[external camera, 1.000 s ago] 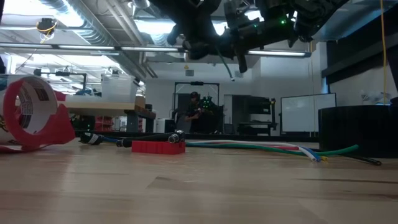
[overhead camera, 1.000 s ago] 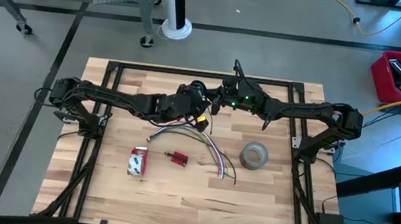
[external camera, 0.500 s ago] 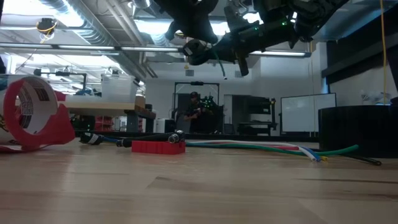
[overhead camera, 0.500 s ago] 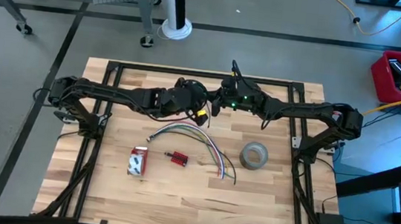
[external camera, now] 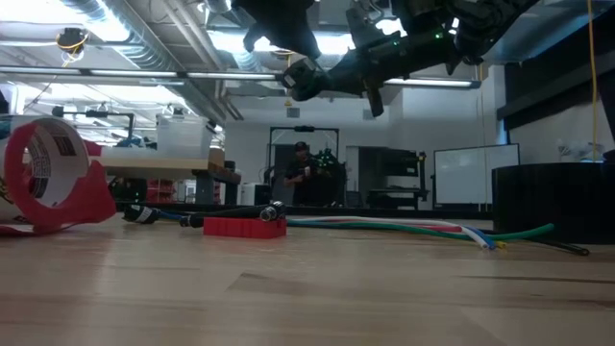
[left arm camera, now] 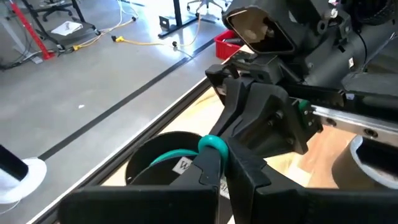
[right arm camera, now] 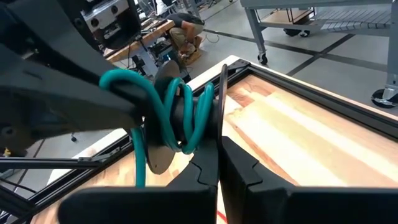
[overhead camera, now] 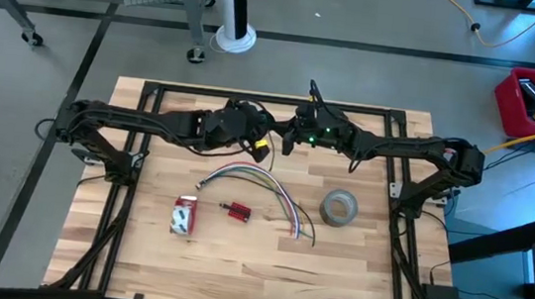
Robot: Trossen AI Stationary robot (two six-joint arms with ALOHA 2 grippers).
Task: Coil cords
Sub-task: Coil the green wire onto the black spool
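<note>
The cord is thin with a teal sheen. It is held in the air between my two grippers, over the table's far middle. In the right wrist view it makes several loops around a black spool. My left gripper is shut on a teal loop, which shows in the left wrist view. My right gripper faces it closely and is shut on the spool's thin rim. Both are well above the tabletop. My left gripper pinches a loop of the teal cord between its two fingers, at their free ends. The cord is lifted clear of the table. My right gripper pinches the rim of the black spool between its two fingers. The rim stands out past the fingertips, beside the teal loops, clear of the table.
On the table's middle lie a fan of coloured cables, a small red block and a red and white tape dispenser. A grey tape roll lies to the right. A person stands far behind the table.
My left gripper has moved up and toward the table's far left, staying shut on the cord and close to my right gripper.
</note>
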